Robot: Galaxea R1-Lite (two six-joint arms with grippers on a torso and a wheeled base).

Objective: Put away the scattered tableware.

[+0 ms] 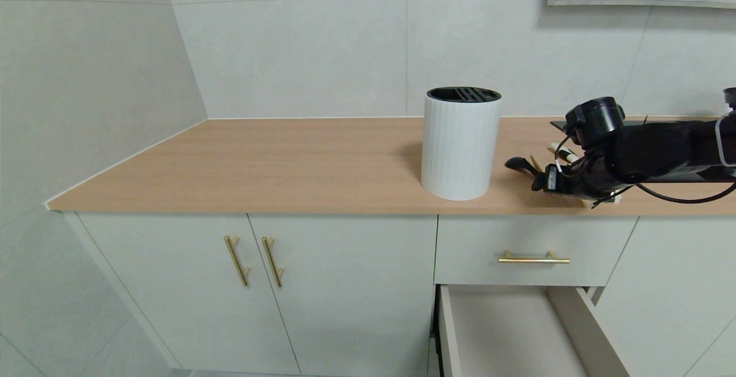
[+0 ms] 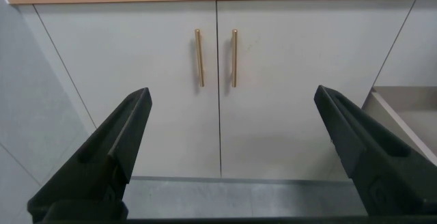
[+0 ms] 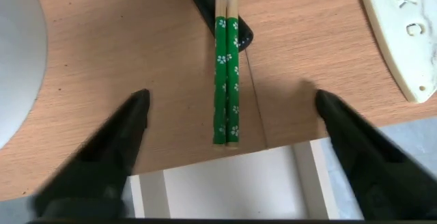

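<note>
Nearest, below the counter edge, the left gripper (image 2: 232,98) hangs in front of two pale cabinet doors (image 2: 273,115) with upright gold handles (image 2: 199,57). Its two dark fingers (image 2: 123,135) are spread wide with nothing between them. These doors sit below and to the left of the white utensil holder (image 1: 460,144).

Below the holder and a little to its right, an open drawer (image 1: 575,319) is pulled out toward the viewer. Just above it is a closed drawer front with a level gold handle (image 1: 533,260).

The holder, a ribbed white cylinder with a black slotted top, stands upright on the wooden countertop (image 1: 259,164), close to the front edge.

Just to the right of the holder, the right gripper (image 3: 231,101) hovers low over the counter with its fingers parted. A pair of chopsticks (image 3: 226,60) lies on the wood between those fingers, side by side. Their green, flower-patterned ends point toward the counter's front edge, above the open drawer. It is not clear whether the fingers touch them. The far part of the chopsticks crosses a dark flat object (image 3: 235,29), which angles back toward the holder. On the side of the chopsticks away from the holder lies a pale object with a rounded edge (image 3: 403,46).

Behind the holder rises a wall of large pale tiles (image 1: 299,49).
</note>
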